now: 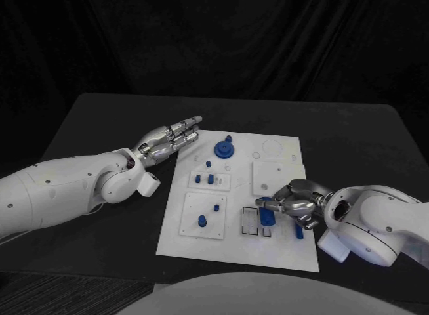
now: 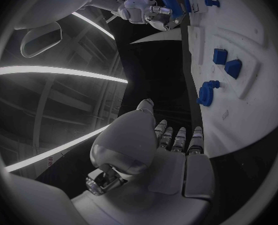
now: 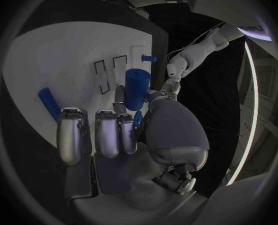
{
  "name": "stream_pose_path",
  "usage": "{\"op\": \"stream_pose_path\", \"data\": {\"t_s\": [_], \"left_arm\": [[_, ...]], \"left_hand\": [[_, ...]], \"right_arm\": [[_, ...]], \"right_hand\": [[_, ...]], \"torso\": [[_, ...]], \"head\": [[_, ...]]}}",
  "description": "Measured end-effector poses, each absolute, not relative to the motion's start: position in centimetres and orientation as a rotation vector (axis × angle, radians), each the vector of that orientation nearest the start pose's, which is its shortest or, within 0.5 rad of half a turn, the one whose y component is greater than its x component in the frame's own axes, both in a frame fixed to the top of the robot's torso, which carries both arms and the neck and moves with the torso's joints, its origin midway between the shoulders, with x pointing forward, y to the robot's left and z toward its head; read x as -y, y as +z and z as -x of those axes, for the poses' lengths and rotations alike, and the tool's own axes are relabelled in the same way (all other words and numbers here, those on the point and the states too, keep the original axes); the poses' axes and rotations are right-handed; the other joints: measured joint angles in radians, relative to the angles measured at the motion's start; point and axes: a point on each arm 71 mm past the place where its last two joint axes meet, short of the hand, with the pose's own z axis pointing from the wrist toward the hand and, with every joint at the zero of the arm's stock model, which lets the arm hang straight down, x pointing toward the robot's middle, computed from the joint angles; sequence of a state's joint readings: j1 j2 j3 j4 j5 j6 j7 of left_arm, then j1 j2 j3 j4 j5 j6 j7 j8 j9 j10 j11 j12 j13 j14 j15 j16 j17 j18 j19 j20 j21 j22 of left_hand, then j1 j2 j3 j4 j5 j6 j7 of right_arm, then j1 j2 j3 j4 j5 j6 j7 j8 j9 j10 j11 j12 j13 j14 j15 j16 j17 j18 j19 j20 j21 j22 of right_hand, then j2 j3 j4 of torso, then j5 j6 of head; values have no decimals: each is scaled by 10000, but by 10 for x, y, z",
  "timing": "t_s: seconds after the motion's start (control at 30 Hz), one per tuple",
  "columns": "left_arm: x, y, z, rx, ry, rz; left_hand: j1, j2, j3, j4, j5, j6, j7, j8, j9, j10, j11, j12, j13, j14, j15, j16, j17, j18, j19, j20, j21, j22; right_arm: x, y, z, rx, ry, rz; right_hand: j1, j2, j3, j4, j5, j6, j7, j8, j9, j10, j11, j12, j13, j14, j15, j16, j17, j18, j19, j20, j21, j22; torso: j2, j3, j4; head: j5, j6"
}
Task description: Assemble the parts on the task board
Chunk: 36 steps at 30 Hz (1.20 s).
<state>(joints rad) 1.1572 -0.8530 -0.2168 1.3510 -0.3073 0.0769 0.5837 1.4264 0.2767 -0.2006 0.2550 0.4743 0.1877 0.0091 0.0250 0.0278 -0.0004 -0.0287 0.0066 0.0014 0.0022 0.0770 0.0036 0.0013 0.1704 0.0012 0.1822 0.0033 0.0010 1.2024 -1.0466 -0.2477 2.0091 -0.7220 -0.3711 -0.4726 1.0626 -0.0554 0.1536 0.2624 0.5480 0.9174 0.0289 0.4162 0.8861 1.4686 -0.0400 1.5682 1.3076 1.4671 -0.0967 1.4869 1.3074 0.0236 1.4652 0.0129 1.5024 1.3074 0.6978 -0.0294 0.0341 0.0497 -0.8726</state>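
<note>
The white task board (image 1: 241, 252) lies mid-table. My right hand (image 1: 298, 203) hovers over its right side and pinches a blue cylinder (image 1: 267, 210) between thumb and fingers; the right wrist view shows that cylinder (image 3: 136, 87) in front of the hand (image 3: 123, 135). A blue bar (image 1: 299, 231) lies flat on the board beside this hand. My left hand (image 1: 170, 139) is stretched out flat and holds nothing, just off the board's far left corner, near a blue gear (image 1: 223, 151). In the left wrist view the straight fingers (image 2: 178, 139) point toward the gear (image 2: 206, 92).
Small blue blocks (image 1: 212, 178) stand in a raised plate on the board's left-middle, and two more blue pieces (image 1: 201, 221) sit in the plate below. Two empty rectangular slots (image 1: 250, 222) lie just left of my right hand. Black table (image 1: 101, 118) surrounds the board.
</note>
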Motion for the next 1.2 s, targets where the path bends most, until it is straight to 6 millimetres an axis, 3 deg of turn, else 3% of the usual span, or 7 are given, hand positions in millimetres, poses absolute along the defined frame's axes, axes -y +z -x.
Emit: {"op": "stream_pose_path", "data": {"t_s": [0.13,0.17,0.3,0.33,0.57,0.9,1.2], "left_arm": [[-243,-256,-466,-17169,-16756,7144],[-242,-256,-466,-17175,-16761,7143],[-242,-256,-466,-17191,-16768,7146],[-242,-256,-466,-17195,-16768,7147],[-242,-257,-466,-17222,-16774,7152],[-242,-257,-467,-17298,-16811,7159],[-241,-257,-466,-17349,-16819,7171]], "left_hand": [[0,0,0,0,0,0,0,0,0,0,0,0,1,0,0,0,-3,0,0,0,0,0],[0,0,0,0,-1,0,0,0,0,0,0,0,1,0,0,0,-4,0,0,0,0,0],[0,0,0,0,-1,0,0,0,0,0,0,0,2,0,0,0,-5,-1,0,0,0,1],[0,0,0,0,-1,0,0,0,0,0,0,0,2,0,0,0,-5,0,0,0,0,1],[0,0,-1,0,-1,0,0,0,-1,0,0,0,3,-38,37,0,-4,0,-37,36,0,2],[39,39,27,-27,-5,36,36,0,-2,0,0,0,-2,-18,129,0,-2,-1,-1,72,0,3],[39,39,27,-27,-6,36,36,0,-2,0,0,0,-5,-18,128,0,1,-2,-1,72,0,4]], "right_arm": [[184,-244,-343,-22985,7516,-6784],[183,-245,-342,-22977,7496,-6775],[181,-250,-341,-22974,7410,-6691],[180,-251,-341,-22975,7396,-6664],[176,-256,-339,-22977,7298,-6380],[172,-259,-339,-23000,7207,-6006],[171,-261,-340,-23227,7056,-5740]], "right_hand": [[-51,51,48,-102,-570,-244,54,87,62,0,0,0,0,0,0,-40,0,0,0,0,-79,0],[-132,81,447,-502,-794,-326,112,87,57,-1,2,0,0,0,1,-70,0,0,0,0,-108,0],[-208,77,547,-683,-1368,-506,168,170,19,-26,27,0,-1,0,1,-70,0,0,0,0,-137,0],[-238,50,779,-915,-1479,-536,181,170,-10,-41,43,0,-1,-1,1,-70,0,-1,0,0,-155,0],[-262,26,866,-1141,-1896,-661,196,230,-32,-13,71,0,-2,-1,1,-112,0,0,0,0,-155,-1],[-330,39,878,-1153,-2167,-767,231,232,-88,-49,106,0,-2,-37,38,-151,-1,0,14,56,-251,7],[-709,-26,113,-664,-3504,-1051,298,491,-203,-54,173,0,-2,-1,74,-232,0,0,34,106,-477,6]], "torso": [[7,3,-6],[7,3,-6],[4,3,0],[4,3,1],[-6,7,2],[-21,1,-5],[-16,-2,6]], "head": [[-2,0],[-5,0],[-6,0],[-7,0],[26,0],[19,0],[47,0]]}}
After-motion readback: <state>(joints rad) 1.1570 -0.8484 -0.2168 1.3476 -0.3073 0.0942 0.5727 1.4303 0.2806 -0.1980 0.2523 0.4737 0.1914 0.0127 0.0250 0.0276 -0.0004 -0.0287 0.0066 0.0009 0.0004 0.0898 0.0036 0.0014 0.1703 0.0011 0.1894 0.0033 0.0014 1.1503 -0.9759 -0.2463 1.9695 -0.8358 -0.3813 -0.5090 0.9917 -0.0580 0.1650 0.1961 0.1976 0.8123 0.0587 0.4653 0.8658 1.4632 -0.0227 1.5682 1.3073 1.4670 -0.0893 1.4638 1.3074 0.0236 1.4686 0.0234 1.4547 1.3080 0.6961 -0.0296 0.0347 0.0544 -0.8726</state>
